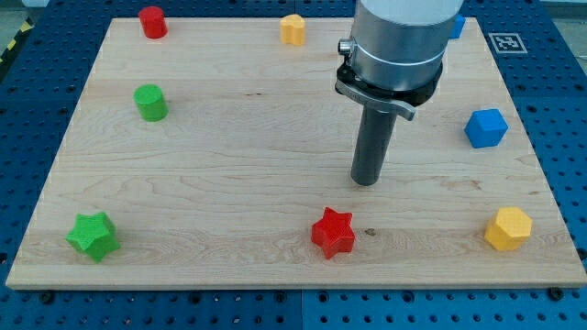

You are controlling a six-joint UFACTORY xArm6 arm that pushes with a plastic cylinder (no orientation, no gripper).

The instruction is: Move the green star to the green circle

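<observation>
The green star [93, 236] lies near the board's bottom left corner. The green circle, a short cylinder [150, 102], stands at the left, well above the star. My tip [367, 181] rests on the board right of centre, far to the right of both green blocks. It touches no block. The red star [333, 232] lies just below and left of the tip.
A red cylinder [152, 21] and a yellow block [292, 29] sit along the top edge. A blue block [485, 127] is at the right, another blue block [456, 26] shows partly behind the arm, and a yellow hexagon [507, 228] at bottom right. The wooden board [229, 156] ends on a blue pegged table.
</observation>
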